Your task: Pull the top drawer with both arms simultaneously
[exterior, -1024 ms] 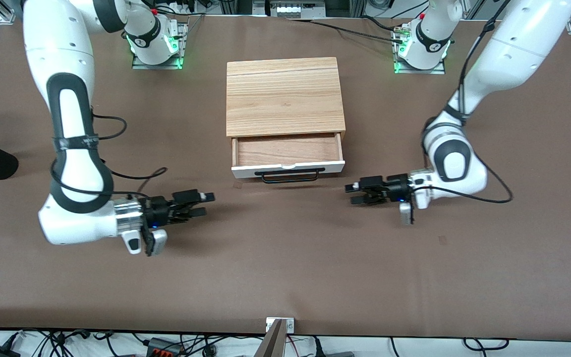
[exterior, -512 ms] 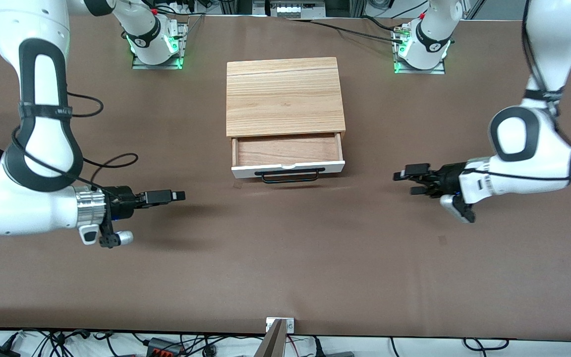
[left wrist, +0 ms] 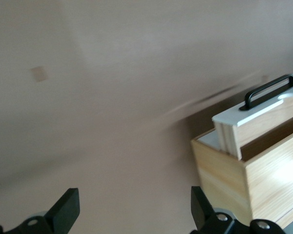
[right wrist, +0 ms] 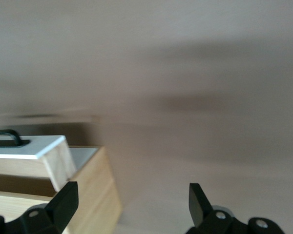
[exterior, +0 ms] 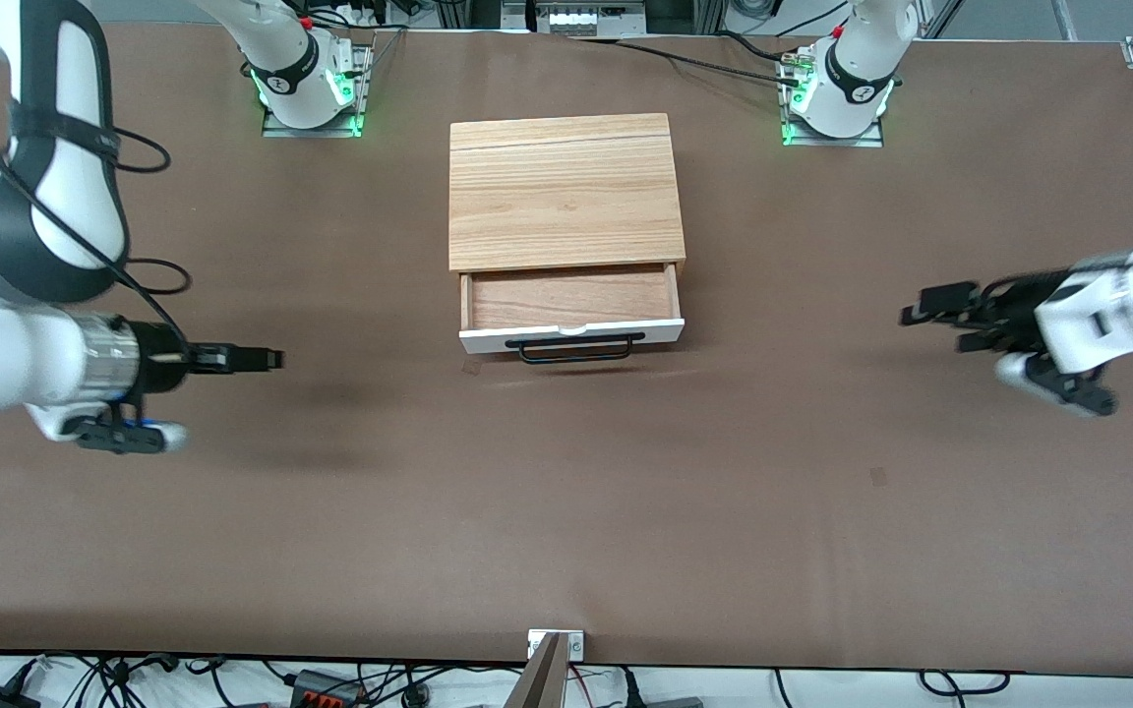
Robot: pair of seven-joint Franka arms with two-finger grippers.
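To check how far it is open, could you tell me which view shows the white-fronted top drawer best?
The front view: the white-fronted top drawer shows whole, with its brown wooden inside and black bar handle. Each wrist view catches just one corner of it.

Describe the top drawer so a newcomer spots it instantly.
Find the light-wood cabinet in the middle of the brown table. The top drawer juts from its front, toward the front camera, showing a brown wood floor. Its white front panel carries a long black bar handle and a small notch.

white top drawer (exterior: 570, 335), black handle (exterior: 576, 349); brown table (exterior: 566, 511)
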